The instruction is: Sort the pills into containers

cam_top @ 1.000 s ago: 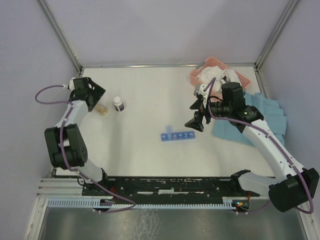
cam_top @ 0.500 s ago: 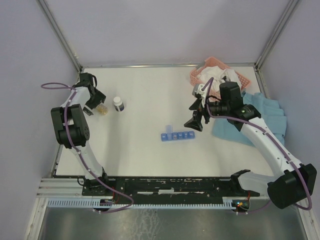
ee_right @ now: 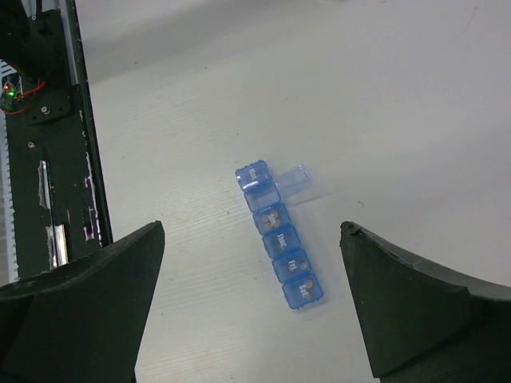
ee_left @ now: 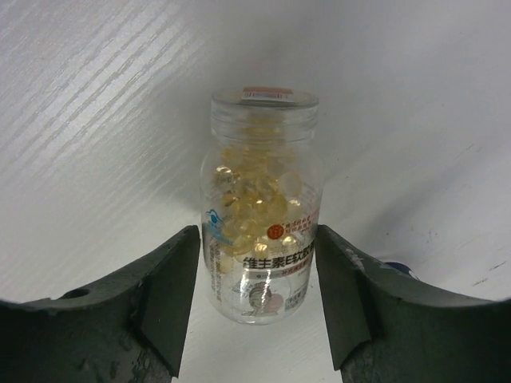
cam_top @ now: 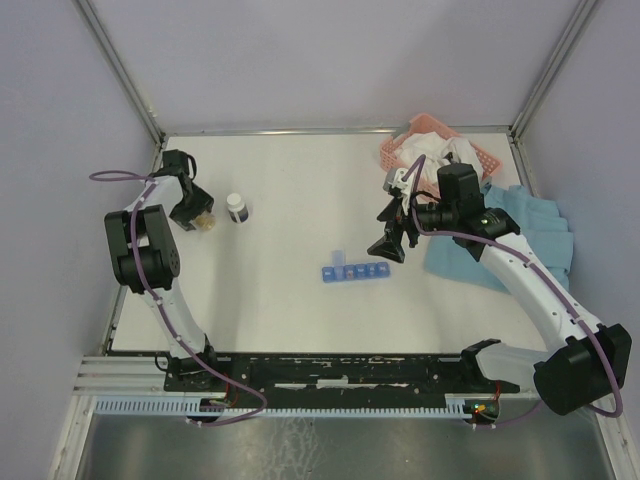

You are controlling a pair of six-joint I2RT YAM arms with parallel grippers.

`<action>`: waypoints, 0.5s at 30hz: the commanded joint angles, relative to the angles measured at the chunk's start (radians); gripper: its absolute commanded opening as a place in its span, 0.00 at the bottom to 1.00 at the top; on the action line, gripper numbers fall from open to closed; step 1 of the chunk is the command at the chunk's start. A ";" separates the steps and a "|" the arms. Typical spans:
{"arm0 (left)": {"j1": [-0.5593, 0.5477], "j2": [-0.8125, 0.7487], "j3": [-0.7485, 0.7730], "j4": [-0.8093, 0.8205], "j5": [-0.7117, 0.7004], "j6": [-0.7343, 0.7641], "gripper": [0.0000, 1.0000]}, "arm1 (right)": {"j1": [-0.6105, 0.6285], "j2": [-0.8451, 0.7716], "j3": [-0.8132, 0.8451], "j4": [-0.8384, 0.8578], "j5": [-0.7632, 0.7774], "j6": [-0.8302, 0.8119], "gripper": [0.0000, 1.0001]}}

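A clear pill bottle [ee_left: 259, 239] holding yellow pills [ee_left: 255, 179] stands upright, capped, at the table's far left [cam_top: 205, 220]. My left gripper [ee_left: 257, 233] straddles it low down, both fingers [ee_left: 172, 295] closing in on its sides [cam_top: 196, 212]. The blue containers strip [cam_top: 356, 271] lies mid-table; in the right wrist view the strip [ee_right: 279, 239] shows one lid [ee_right: 294, 179] flipped open and brownish pills in some closed compartments. My right gripper [cam_top: 392, 230] hovers wide open just to the strip's right, nothing between its jaws [ee_right: 251, 231].
A small bottle with a dark label [cam_top: 237, 208] stands just right of the clear bottle. A pink basket [cam_top: 432, 124] with white cloth sits at the back right, and a blue towel [cam_top: 535, 235] lies under the right arm.
My left gripper has come down around the clear bottle and its jaws are narrowing onto it. The right arm has shifted only slightly.
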 commanded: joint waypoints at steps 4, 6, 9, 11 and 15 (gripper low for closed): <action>0.000 0.001 -0.039 0.075 0.034 -0.024 0.63 | 0.001 -0.015 0.004 0.032 -0.032 -0.015 1.00; 0.000 0.006 -0.041 0.075 0.035 -0.017 0.63 | 0.001 -0.017 0.003 0.032 -0.033 -0.017 1.00; 0.002 -0.001 -0.051 0.081 0.023 0.003 0.55 | 0.000 -0.019 0.004 0.031 -0.034 -0.016 1.00; 0.003 -0.029 -0.067 0.093 0.029 0.015 0.40 | -0.001 -0.020 0.003 0.030 -0.035 -0.016 0.99; -0.001 -0.169 -0.148 0.142 0.068 0.036 0.24 | -0.002 -0.023 0.003 0.031 -0.052 -0.012 1.00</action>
